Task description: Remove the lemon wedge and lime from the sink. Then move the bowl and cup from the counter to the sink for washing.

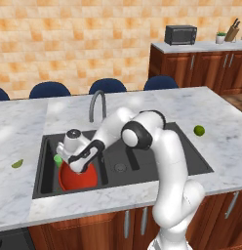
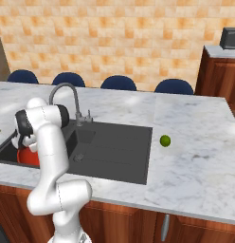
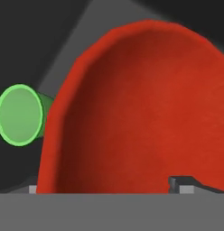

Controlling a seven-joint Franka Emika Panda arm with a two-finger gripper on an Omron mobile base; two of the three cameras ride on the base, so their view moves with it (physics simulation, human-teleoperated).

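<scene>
Marble counter (image 1: 25, 122) around the dark sink (image 1: 142, 163), red bowl (image 1: 76, 178) and green cup (image 1: 57, 158) in its left basin, lime (image 1: 199, 130) and lemon wedge (image 1: 17, 164) out on the marble, my arm bent low over the bowl, my claw (image 1: 74, 166) at its rim, grip state I could not tell.

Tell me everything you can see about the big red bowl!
The wide, shallow red bowl looks smooth and matte, with a thick rounded rim and nothing visible inside. It sits in the left basin of the dark grey sink, near the front wall. The robot's gripper reaches down at its rim. A small bright green cup lies just beside it.
</scene>
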